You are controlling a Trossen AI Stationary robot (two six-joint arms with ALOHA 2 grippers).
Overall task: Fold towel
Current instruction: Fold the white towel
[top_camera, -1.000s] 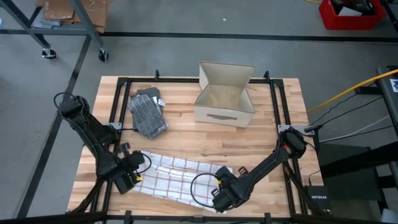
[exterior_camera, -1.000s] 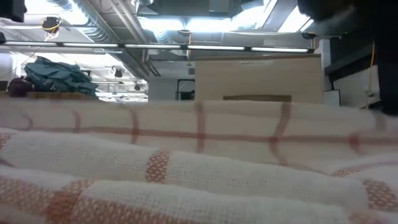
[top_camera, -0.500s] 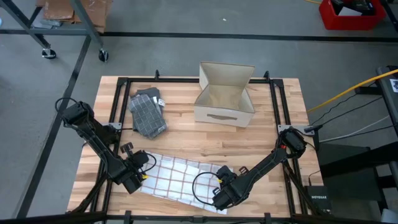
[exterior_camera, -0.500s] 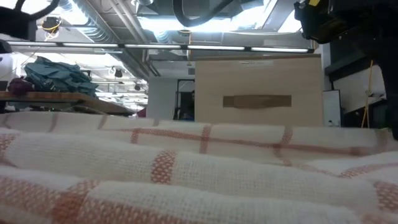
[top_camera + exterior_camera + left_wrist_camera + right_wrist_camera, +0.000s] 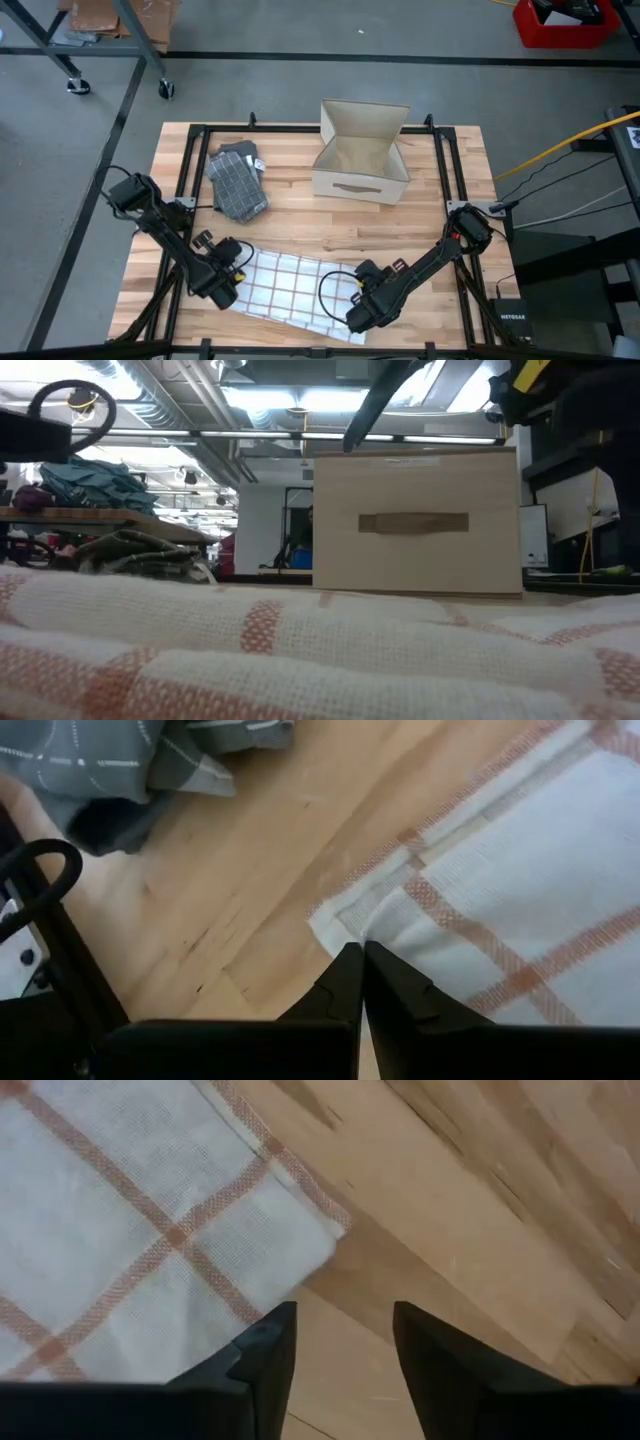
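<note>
A white towel (image 5: 295,290) with orange checks lies near the table's front edge, with layers showing at its left corner (image 5: 325,915). It fills the foreground of the low view (image 5: 300,650). My left gripper (image 5: 228,287) is shut at that left corner. My right gripper (image 5: 358,315) stands open just off the towel's right corner (image 5: 335,1230). That corner lies flat on the wood, and only bare wood shows between the fingers (image 5: 265,1350). My left gripper is shut on the towel's edge (image 5: 385,935) beside its left corner, pinched at the fingertips (image 5: 345,970). The fingers slant down from the table's left side. The tips hide how many layers they have. The towel around them lies slack on the table.
An open cardboard box (image 5: 360,155) stands at the far middle of the table. A grey checked cloth (image 5: 237,180) lies bunched at the far left. Black frame rails (image 5: 190,160) run along the table's sides. Bare wood lies between the towel and the box.
My right gripper has opened and let go of the towel's right corner. My left gripper, still shut, has come down toward the table top. The towel has sunk from a raised stretch onto the table, and now spans less from left to right.
</note>
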